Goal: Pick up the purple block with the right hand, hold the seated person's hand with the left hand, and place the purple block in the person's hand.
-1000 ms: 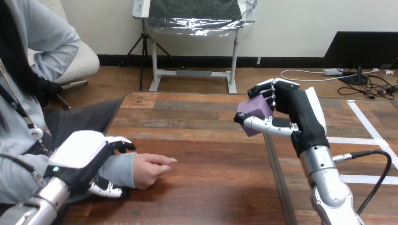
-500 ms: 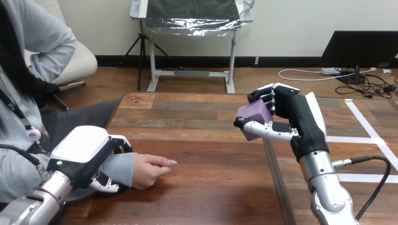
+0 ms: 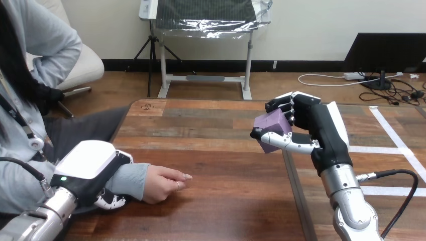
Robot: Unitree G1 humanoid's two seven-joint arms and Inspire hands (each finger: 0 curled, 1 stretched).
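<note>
Head view: right hand [image 3: 315, 129] up over the table [image 3: 226, 206], fingers and thumb clamped round the block [image 3: 271, 125], which is clear of the wood. At the left edge, left hand [image 3: 86, 163] wraps the person's wrist [image 3: 132, 178], fingers over, thumb under. The person's hand [image 3: 163, 183] rests loosely curled on the table, well apart from the block.

Grained wood planks with a low sheen form the desk [image 3: 221, 150]. The purple block [image 3: 270, 124] has smooth, matt faces. The right hand [image 3: 316, 125] and left hand [image 3: 86, 161] carry glossy white plastic shells over matt black plastic. The right forearm [image 3: 346, 193] is silver metal, and the sleeve [image 3: 132, 178] is soft cloth.
</note>
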